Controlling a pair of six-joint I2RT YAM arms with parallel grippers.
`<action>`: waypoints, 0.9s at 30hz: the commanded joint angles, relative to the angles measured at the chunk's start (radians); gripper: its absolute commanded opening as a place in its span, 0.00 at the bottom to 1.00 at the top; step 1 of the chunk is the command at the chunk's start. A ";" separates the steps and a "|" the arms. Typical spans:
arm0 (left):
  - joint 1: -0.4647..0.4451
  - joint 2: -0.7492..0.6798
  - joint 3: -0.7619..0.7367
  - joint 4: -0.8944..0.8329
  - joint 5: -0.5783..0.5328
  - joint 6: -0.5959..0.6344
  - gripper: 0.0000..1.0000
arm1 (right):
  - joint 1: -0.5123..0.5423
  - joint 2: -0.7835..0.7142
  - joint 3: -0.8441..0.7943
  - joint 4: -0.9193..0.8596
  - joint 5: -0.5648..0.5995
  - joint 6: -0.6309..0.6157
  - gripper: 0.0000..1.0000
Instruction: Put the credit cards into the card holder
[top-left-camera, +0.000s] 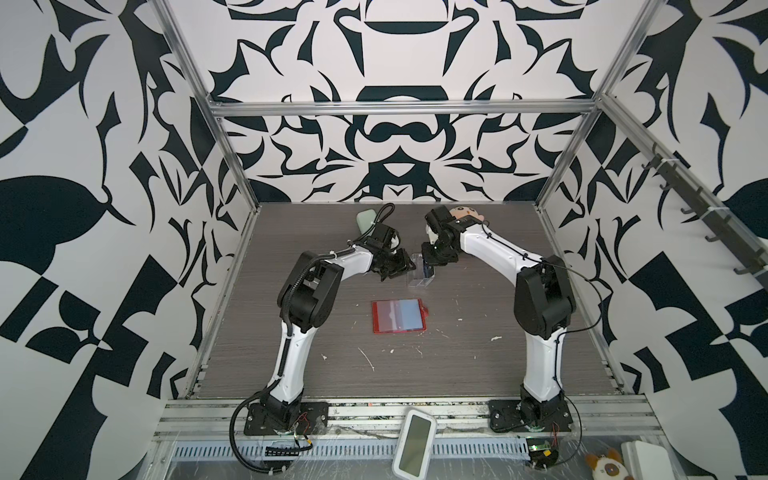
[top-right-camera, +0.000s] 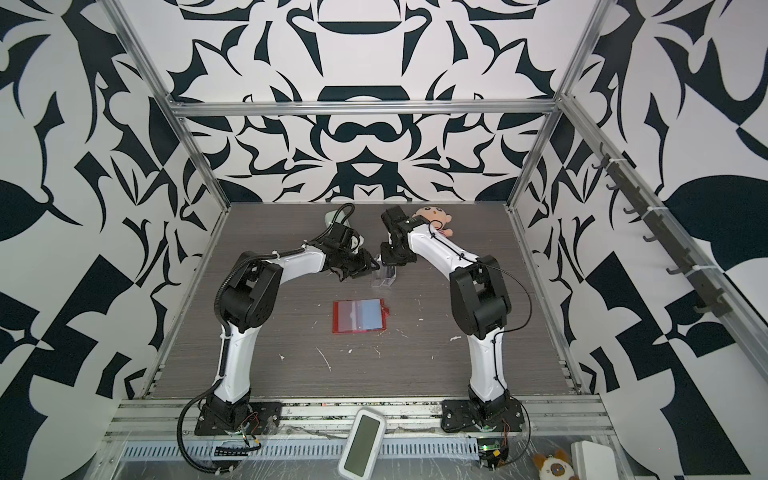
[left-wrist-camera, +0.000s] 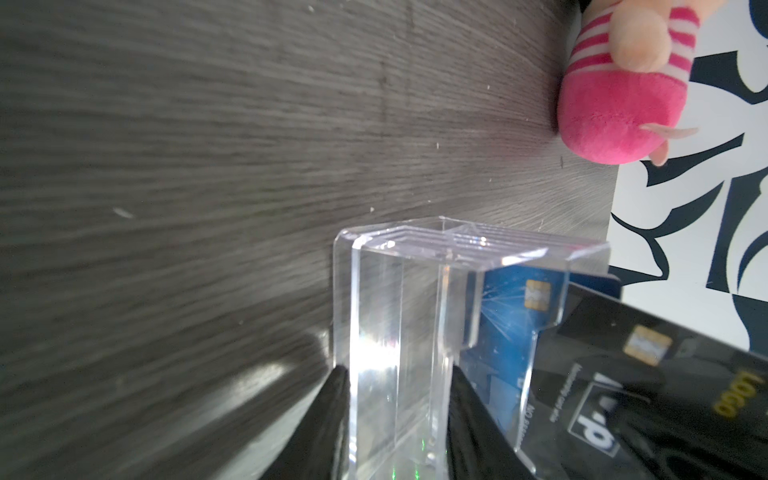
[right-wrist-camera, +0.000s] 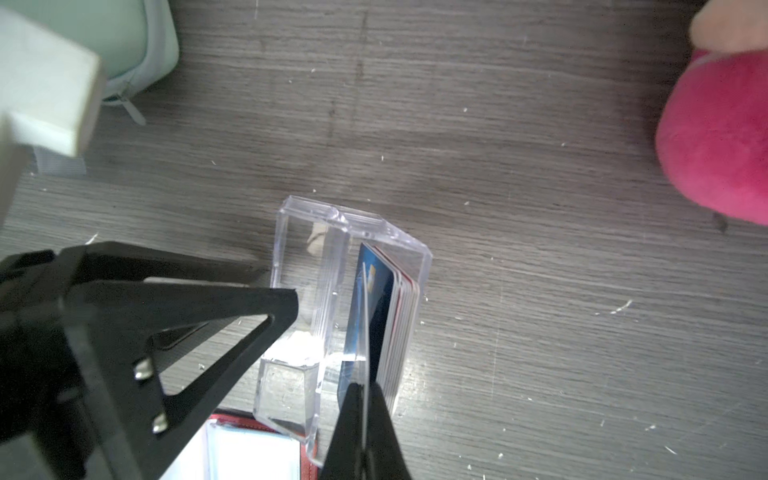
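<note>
The step in hand is drawing a card out of the clear acrylic box (right-wrist-camera: 305, 232). The box stands on the tabletop (top-left-camera: 457, 365), beyond the card holder (top-left-camera: 399, 316).

The left hand (left-wrist-camera: 397, 374) is clamped on the box, a finger pressed to either side of it, and appears to be steadying it. The right hand (right-wrist-camera: 365, 388) has its fingers together on an edge of the black card (left-wrist-camera: 623, 374), which shows edge-on in the right wrist view. In the left wrist view that card tilts out of the box, lying partly across the blue card (left-wrist-camera: 511, 316). The blue card sits inside the box beside a few other cards (right-wrist-camera: 405, 316) with pale and red edges.

The card holder, a red wallet, lies open and flat nearer the arm bases, well apart from both hands, with its clear sleeves facing up. I cannot tell whether any sleeve is already filled. A plush doll (top-right-camera: 434, 216) and a pale green case (top-left-camera: 365, 220) lie at the far edge, out of the way.

Next, the black card probably needs lifting clear without dragging the blue one along. It then has to be carried to the wallet and brought in low, so that one edge meets a sleeve mouth. Nothing pins the wallet, so the left hand may have to leave the box and hold it down.
</note>
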 joint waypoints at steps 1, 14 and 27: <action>0.012 0.031 -0.044 -0.083 -0.060 -0.016 0.40 | -0.003 -0.013 0.030 -0.059 0.049 -0.016 0.02; 0.012 -0.001 -0.048 -0.051 -0.012 -0.021 0.45 | -0.005 -0.084 -0.038 0.042 -0.026 0.007 0.00; 0.013 -0.138 -0.031 -0.105 -0.017 0.098 0.65 | -0.032 -0.255 -0.205 0.197 -0.102 0.045 0.00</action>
